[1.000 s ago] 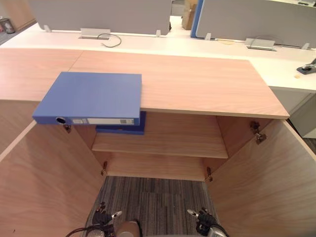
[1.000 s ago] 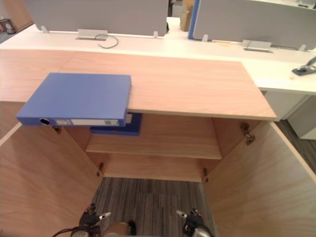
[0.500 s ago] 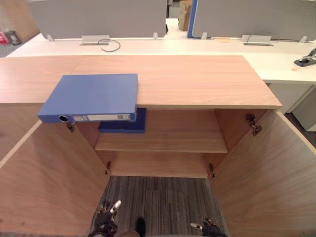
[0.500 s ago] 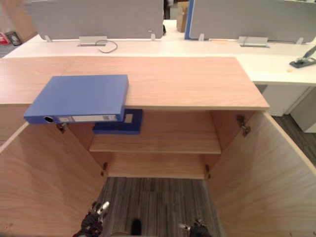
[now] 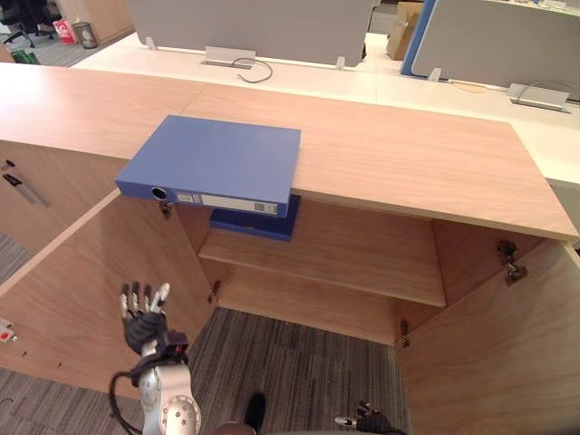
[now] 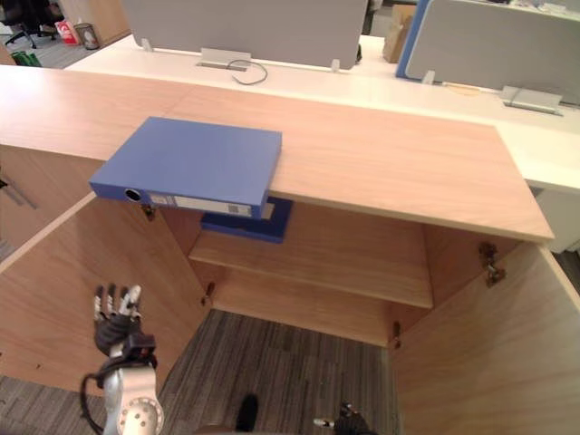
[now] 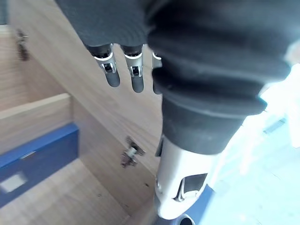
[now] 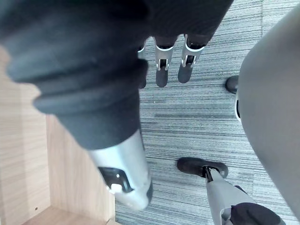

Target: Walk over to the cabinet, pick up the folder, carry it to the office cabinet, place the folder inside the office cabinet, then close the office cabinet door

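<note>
In the left eye view the blue folder lies flat on the wooden top of the cabinet, its spine hanging just past the front edge at the left of the opening. The spine carries a round finger hole and a long white label; any writing on it is too small to read. A second folder, also blue, lies flat on the shelf just under it. The left door and right door stand swung wide open over grey striped carpet. The left hand is raised in front of the left door's inner face, fingers straight up and spread, with nothing in it. The right hand hangs low by the carpet. In the right eye view the left hand shows the same upright, splayed pose, well below and apart from the folder. In the left wrist view the fingers point straight at the door's wood near a metal hinge; a blue folder edge with a pale blank-looking patch shows beyond, and I cannot tell which of the two it is. In the right wrist view the fingers hang straight toward the carpet, empty.
</note>
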